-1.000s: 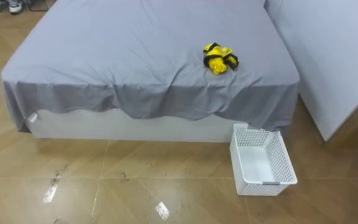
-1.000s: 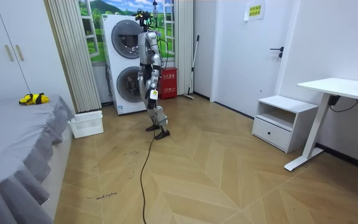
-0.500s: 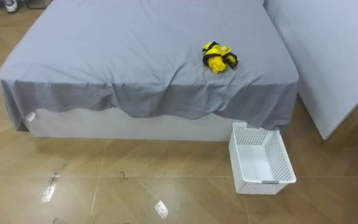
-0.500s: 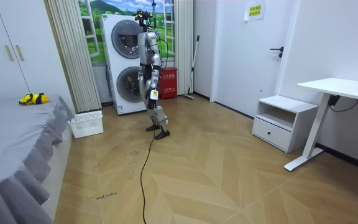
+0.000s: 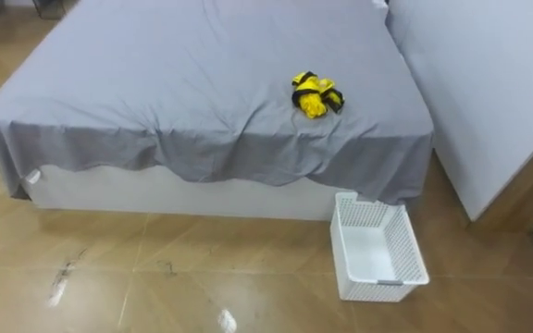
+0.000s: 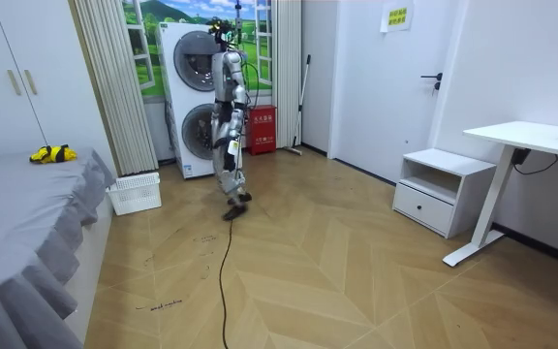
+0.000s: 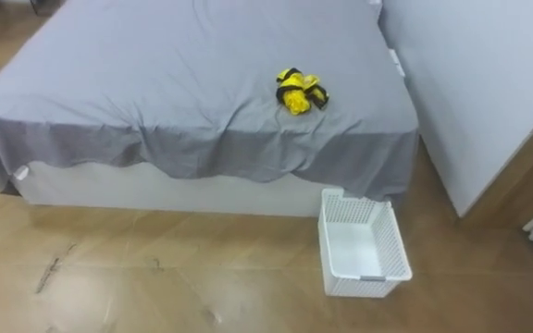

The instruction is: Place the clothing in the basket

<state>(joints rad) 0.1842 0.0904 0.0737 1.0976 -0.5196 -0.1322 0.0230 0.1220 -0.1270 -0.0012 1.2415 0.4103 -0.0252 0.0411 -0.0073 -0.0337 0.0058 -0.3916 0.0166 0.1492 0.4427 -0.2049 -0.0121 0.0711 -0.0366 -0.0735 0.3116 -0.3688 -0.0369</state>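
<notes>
Grey-sheeted bed point(image 5: 155, 83): yellow-and-black clothes point(image 5: 316, 93) toward its right, white basket point(image 5: 378, 252) on floor nearer; hands point(image 6: 229, 147) unreadable, open or closed; advise stopping within reach of both.

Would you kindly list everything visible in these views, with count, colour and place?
clothes: one bundle, yellow and black, on the bed, near the edge facing the robot.
basket: one, white, empty, on the floor against the right end of that edge.
bed: one, covered by a grey sheet.
washing machines: two, white, stacked against the far wall.
red box: one, on the floor beside the machines.
nightstand: one, white, at the room view's right.
desk: one, white, beside the nightstand.
left hand: one, hanging at the robot's side in front of the washing machines.
</notes>
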